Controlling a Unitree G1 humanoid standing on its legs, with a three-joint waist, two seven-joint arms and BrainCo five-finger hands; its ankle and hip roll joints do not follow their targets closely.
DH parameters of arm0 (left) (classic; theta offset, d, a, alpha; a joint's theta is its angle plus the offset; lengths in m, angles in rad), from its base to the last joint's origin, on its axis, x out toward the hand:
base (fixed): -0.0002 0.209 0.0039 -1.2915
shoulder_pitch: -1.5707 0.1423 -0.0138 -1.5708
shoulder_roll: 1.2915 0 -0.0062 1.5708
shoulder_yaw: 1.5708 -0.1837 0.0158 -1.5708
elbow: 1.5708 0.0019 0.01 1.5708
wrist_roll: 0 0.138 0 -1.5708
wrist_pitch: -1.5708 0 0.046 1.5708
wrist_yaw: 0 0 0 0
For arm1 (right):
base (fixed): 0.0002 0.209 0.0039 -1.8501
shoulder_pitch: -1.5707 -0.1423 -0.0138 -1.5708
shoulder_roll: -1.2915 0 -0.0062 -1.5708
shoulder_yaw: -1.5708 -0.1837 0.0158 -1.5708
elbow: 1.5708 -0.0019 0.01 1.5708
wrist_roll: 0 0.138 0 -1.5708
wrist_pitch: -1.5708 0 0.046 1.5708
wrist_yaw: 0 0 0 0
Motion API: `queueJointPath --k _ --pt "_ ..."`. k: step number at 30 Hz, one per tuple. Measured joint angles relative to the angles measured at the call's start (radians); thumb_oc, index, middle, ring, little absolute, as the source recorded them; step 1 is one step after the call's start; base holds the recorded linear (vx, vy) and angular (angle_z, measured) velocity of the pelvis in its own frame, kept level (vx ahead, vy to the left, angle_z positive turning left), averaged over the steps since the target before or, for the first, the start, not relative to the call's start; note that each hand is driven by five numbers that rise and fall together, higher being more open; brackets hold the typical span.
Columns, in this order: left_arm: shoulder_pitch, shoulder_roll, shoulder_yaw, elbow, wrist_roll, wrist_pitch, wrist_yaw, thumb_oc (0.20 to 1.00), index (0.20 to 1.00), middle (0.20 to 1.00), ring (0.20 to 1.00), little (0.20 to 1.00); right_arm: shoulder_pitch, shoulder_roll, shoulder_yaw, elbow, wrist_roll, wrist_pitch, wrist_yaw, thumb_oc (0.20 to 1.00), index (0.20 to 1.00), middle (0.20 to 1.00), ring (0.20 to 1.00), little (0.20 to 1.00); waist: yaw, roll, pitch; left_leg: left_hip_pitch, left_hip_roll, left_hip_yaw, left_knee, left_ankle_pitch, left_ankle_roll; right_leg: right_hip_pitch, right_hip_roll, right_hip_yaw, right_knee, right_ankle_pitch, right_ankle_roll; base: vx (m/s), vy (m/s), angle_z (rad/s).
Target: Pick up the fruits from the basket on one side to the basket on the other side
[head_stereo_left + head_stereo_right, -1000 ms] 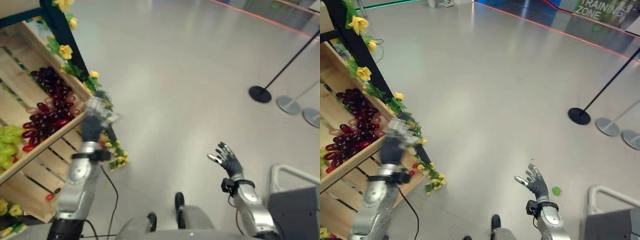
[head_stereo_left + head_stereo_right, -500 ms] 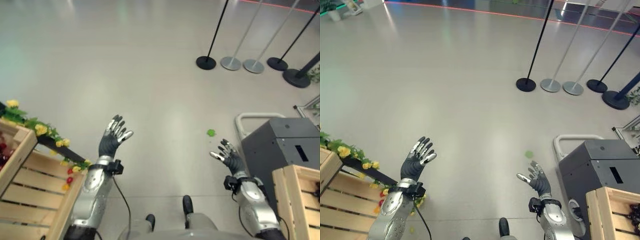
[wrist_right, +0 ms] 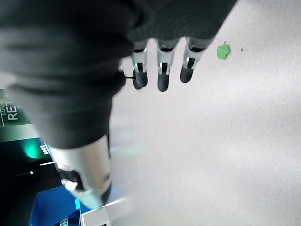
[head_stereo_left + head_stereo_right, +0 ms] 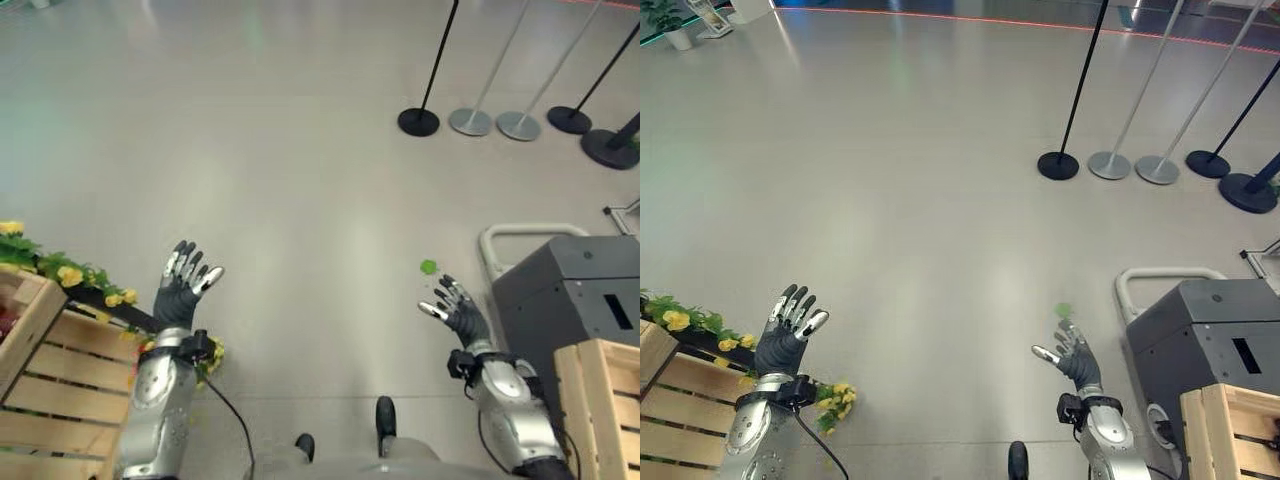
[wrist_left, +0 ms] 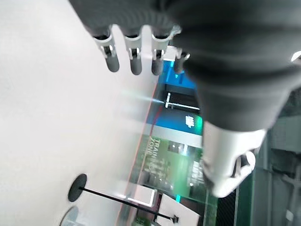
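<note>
My left hand (image 4: 182, 290) is raised over the floor at the lower left, open with straight fingers (image 5: 134, 56) and holding nothing. It hovers beside the corner of a wooden crate (image 4: 50, 370) trimmed with yellow flowers (image 4: 70, 275). My right hand (image 4: 458, 312) is up at the lower right, open and empty, its fingers (image 3: 162, 70) spread. A small green fruit (image 4: 429, 267) lies on the floor just beyond the right hand, and appears again as the green fruit (image 3: 223, 51) in the right wrist view. A second wooden crate (image 4: 600, 400) stands at the far right.
A grey box on a cart with a white handle (image 4: 565, 290) stands right of my right hand. Black and silver stanchion posts with round bases (image 4: 418, 121) stand further back. A red line (image 4: 940, 18) crosses the grey floor far off.
The whole view has swung right from the crate of dark grapes to open floor. My left hand has dropped lower and further left; the right hand has moved sideways at about the same height.
</note>
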Motion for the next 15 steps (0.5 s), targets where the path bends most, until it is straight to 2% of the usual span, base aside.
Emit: queueJointPath --k 6,9,10,11,12,13,14,15 --pt "-0.074 0.071 -0.069 -0.017 -0.004 0.001 -0.049 1.0 1.0 1.0 1.0 1.0 -0.021 -0.004 0.0 -0.01 0.0 0.0 0.007 1.0 1.0 1.0 1.0 1.0 -0.008 0.001 0.0 0.001 -0.009 0.012 0.007 0.0 0.001 -0.004 -0.003 0.009 0.003 0.004 0.005 -0.02 0.059 -0.05" --pt "-0.119 0.094 -0.116 -0.018 -0.005 0.003 -0.064 1.0 1.0 1.0 1.0 1.0 -0.031 -0.008 0.001 -0.017 0.0 0.001 0.011 1.0 1.0 1.0 1.0 1.0 -0.037 -0.005 0.001 0.002 -0.02 0.04 0.011 0.0 0.001 -0.026 -0.008 0.036 0.019 0.007 0.011 -0.07 0.085 -0.29" --pt "-0.137 0.1 -0.139 -0.016 -0.005 0.004 -0.067 1.0 1.0 1.0 1.0 1.0 -0.034 -0.009 -0.001 -0.025 0.0 0.005 0.014 1.0 1.0 1.0 1.0 1.0 -0.055 -0.012 0.002 -0.002 -0.031 0.057 0.017 0.0 0.003 -0.036 -0.006 0.074 0.028 0.015 0.017 -0.18 0.125 -0.61" --pt "-0.155 0.113 -0.156 -0.017 -0.005 0.005 -0.078 1.0 1.0 1.0 1.0 1.0 -0.048 -0.012 0.002 -0.035 0.0 0.007 0.02 1.0 1.0 1.0 1.0 1.0 -0.046 -0.018 0.004 0.001 -0.027 0.067 0.013 0.0 0.003 -0.051 -0.008 0.083 0.038 0.016 0.018 -0.18 0.097 -0.7" --pt "-0.171 0.113 -0.162 -0.015 -0.005 0.005 -0.088 1.0 1.0 1.0 1.0 1.0 -0.048 -0.013 0.001 -0.036 0.0 0.007 0.02 1.0 1.0 1.0 1.0 1.0 -0.061 -0.032 0.007 0.006 -0.034 0.078 0.014 -0.002 0.006 -0.057 -0.013 0.088 0.034 0.022 0.017 -0.18 0.099 -0.68" --pt "-0.193 0.112 -0.179 -0.01 -0.005 0.006 -0.086 1.0 1.0 1.0 1.0 1.0 -0.04 -0.009 -0.01 -0.048 0.0 0.009 0.02 1.0 1.0 1.0 1.0 1.0 -0.093 -0.048 0.01 -0.012 -0.053 0.093 0.041 -0.005 0.01 -0.071 -0.01 0.12 0.041 0.044 0.026 -0.27 0.071 -0.99" --pt "-0.234 0.143 -0.204 -0.011 -0.005 0.006 -0.087 1.0 1.0 1.0 1.0 1.0 -0.056 -0.008 -0.011 -0.08 0.0 0.01 0.02 1.0 1.0 1.0 1.0 1.0 -0.078 -0.07 0.01 -0.041 -0.054 0.106 0.05 -0.005 0.014 -0.128 -0.011 0.169 0.046 0.083 0.041 -0.22 0.043 -1.16" --pt "-0.258 0.15 -0.21 -0.007 -0.005 0.006 -0.09 1.0 1.0 1.0 1.0 1.0 -0.056 -0.001 -0.013 -0.086 -0.001 0.007 0.021 1.0 1.0 1.0 1.0 1.0 -0.101 -0.095 0.018 -0.054 -0.079 0.118 0.073 -0.017 0.029 -0.154 0.0 0.175 0.051 0.105 0.033 -0.38 0.094 -2.12"
